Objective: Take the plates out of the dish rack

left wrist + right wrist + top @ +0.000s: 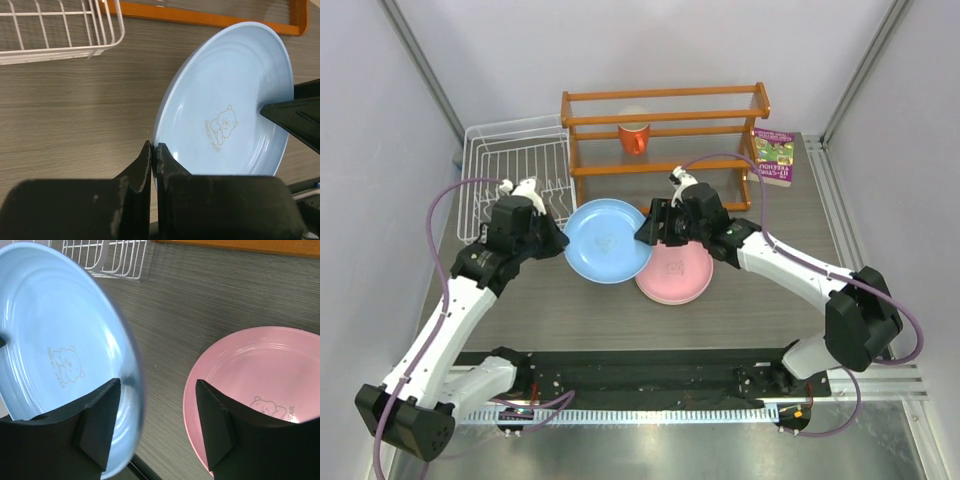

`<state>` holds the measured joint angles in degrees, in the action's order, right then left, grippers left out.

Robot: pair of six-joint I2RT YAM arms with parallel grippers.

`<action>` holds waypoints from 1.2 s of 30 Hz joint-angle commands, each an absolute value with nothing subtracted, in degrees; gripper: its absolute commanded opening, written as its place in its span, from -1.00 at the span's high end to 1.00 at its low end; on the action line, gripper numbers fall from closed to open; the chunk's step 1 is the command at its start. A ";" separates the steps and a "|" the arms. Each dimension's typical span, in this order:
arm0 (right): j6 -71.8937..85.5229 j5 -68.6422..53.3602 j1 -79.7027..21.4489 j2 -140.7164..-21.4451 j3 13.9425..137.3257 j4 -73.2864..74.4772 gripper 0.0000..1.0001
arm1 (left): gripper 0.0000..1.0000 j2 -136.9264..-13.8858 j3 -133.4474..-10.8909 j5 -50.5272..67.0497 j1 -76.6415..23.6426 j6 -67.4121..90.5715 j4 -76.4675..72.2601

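The light blue plate (608, 240) hangs tilted above the table, held by its left rim in my left gripper (563, 240), which is shut on it. The left wrist view shows the jaws (153, 146) pinched on the plate (230, 110) edge. My right gripper (648, 236) stands open around the plate's right rim (50, 340), with its jaws (159, 382) apart and the rim between them. The pink plate (675, 272) lies flat on the table under the right gripper (260, 375). The white wire dish rack (515, 175) stands at the back left.
An orange wooden shelf (665, 130) holding an orange mug (634, 135) stands behind the plates. A book (774, 157) lies at the back right. The rack's corner (60, 30) and the shelf's base rail (200, 17) lie close beyond the blue plate.
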<state>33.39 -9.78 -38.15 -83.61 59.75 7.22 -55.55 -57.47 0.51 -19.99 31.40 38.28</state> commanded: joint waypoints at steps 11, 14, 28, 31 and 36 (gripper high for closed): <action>32.08 -0.27 -38.41 -78.93 58.71 11.22 0.88 | -0.03 -56.51 -55.99 -4.39 -23.82 32.87 31.29; 30.94 6.48 -37.53 -75.24 57.75 15.45 0.88 | -0.35 -56.43 -55.20 -6.85 -23.82 31.73 31.38; 31.03 9.93 -29.62 -66.36 47.90 23.20 0.86 | -0.99 -54.93 -52.03 -13.18 -23.82 29.62 30.23; 30.06 9.32 -28.22 -66.71 46.50 23.12 0.85 | -0.99 -54.32 -51.42 -14.06 -23.82 29.18 30.41; 29.00 7.91 -26.63 -68.90 45.53 21.19 0.83 | -0.99 -53.44 -50.98 -15.03 -23.82 28.65 30.50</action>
<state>30.02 9.04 -27.62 -68.01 45.36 25.04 -55.02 -51.20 -12.93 -23.64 29.76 32.82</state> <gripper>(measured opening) 0.111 0.995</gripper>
